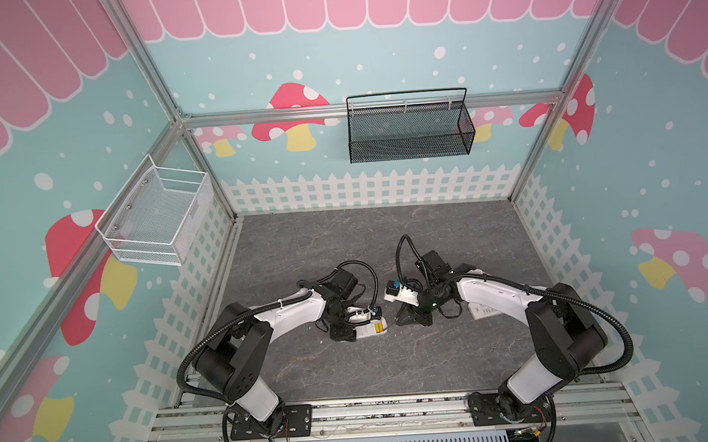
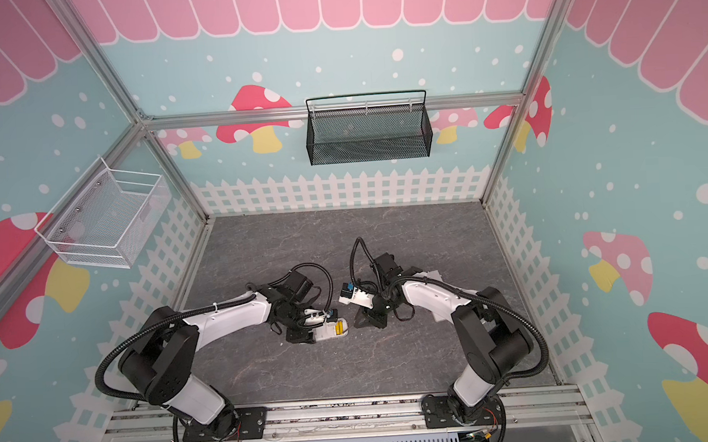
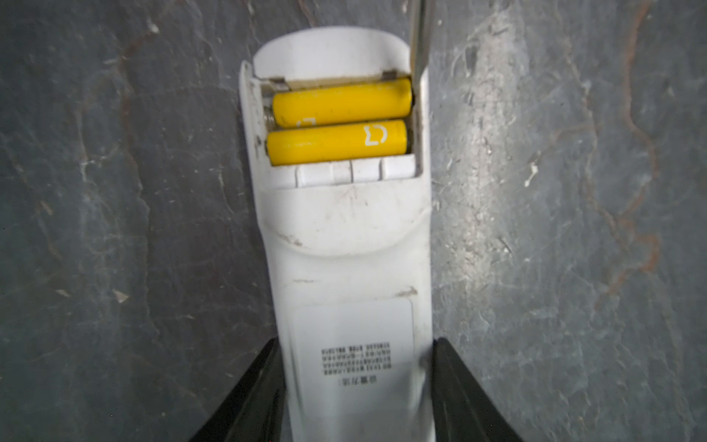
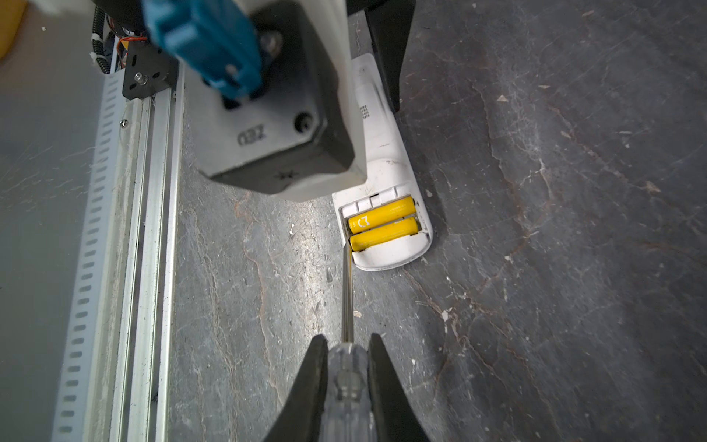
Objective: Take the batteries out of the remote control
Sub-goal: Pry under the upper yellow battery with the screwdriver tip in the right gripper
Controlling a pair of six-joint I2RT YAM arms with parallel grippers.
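A white remote control (image 3: 344, 237) lies back side up on the dark stone-look table. Its battery bay is open. Two yellow batteries (image 3: 340, 101) (image 3: 336, 142) sit side by side in the bay, also seen in the right wrist view (image 4: 382, 212) (image 4: 384, 233) and as a yellow patch (image 1: 376, 327) in both top views. My left gripper (image 3: 355, 344) is part open around the remote's body, one finger on each long side. My right gripper (image 4: 347, 338) is shut on the clear handle of a screwdriver (image 4: 346, 382). Its metal shaft (image 4: 347, 298) reaches the bay's edge beside the outer battery.
A white flat object (image 1: 482, 310) lies partly hidden under the right arm. A white wire basket (image 1: 156, 215) hangs on the left wall and a black mesh basket (image 1: 410, 127) on the back wall. An aluminium rail (image 4: 145, 229) runs along the table's front edge.
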